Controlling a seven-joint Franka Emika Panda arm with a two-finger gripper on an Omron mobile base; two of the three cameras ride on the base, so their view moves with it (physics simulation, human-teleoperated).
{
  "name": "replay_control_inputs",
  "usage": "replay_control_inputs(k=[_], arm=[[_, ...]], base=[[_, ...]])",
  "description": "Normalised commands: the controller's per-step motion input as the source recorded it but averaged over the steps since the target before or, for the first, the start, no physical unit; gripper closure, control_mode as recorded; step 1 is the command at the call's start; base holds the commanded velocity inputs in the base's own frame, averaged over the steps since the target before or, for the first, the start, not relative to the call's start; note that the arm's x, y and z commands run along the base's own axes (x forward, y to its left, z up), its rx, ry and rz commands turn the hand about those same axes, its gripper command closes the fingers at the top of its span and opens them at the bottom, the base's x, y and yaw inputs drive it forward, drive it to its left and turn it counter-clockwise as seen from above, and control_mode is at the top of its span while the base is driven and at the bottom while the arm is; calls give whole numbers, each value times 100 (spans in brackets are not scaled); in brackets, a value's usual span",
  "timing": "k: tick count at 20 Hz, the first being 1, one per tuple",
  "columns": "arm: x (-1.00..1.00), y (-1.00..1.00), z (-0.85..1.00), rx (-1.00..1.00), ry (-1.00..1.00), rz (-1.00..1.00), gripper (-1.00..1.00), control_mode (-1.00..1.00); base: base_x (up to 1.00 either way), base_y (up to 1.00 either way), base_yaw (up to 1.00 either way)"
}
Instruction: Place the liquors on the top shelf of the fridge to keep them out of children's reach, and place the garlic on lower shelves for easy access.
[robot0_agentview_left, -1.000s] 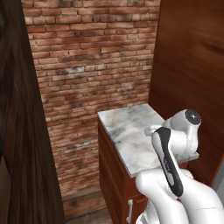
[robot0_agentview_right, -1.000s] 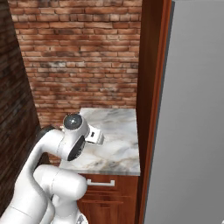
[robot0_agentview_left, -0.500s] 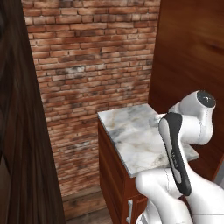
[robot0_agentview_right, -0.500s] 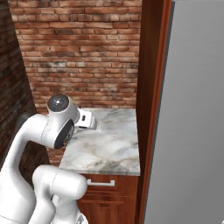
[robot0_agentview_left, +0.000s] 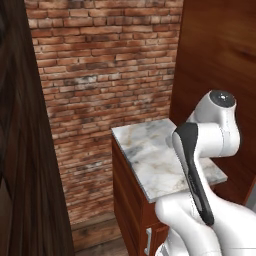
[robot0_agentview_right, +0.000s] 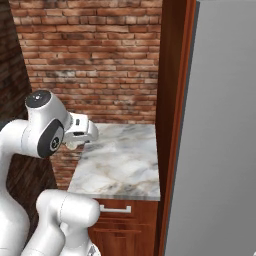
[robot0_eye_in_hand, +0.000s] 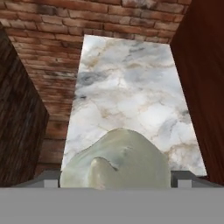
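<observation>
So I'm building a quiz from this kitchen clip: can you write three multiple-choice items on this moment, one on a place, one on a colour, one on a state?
1. The pale lumpy thing in the hand view sits:
A. close before the camera, at the gripper
B. on the brick wall
C. on the floor

2. The countertop is:
A. black
B. white-grey marble
C. green

3. The fridge door is:
A. shut
B. wide open
C. missing

A: the garlic bulks large at the bottom of the hand view, between the finger tips.
B: the countertop is veined marble.
A: the fridge shows only its flat grey door.
</observation>
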Motion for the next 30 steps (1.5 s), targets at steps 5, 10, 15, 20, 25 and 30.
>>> replay_control_inputs(k=[5,10,15,20,25,30], arm=[[-44,1,6,-12,1,12,100,-100],[-12,0,0,-2,0,2,100,100],[0,0,0,0,0,0,100,100],[0,0,0,0,0,0,100,100],[0,0,0,0,0,0,100,100],[0,0,0,0,0,0,100,100]], base=[[0,0,0],[-64,-2,7],[-90,-22,1],[-61,-77,-4],[-11,-94,-27],[14,-85,-35]])
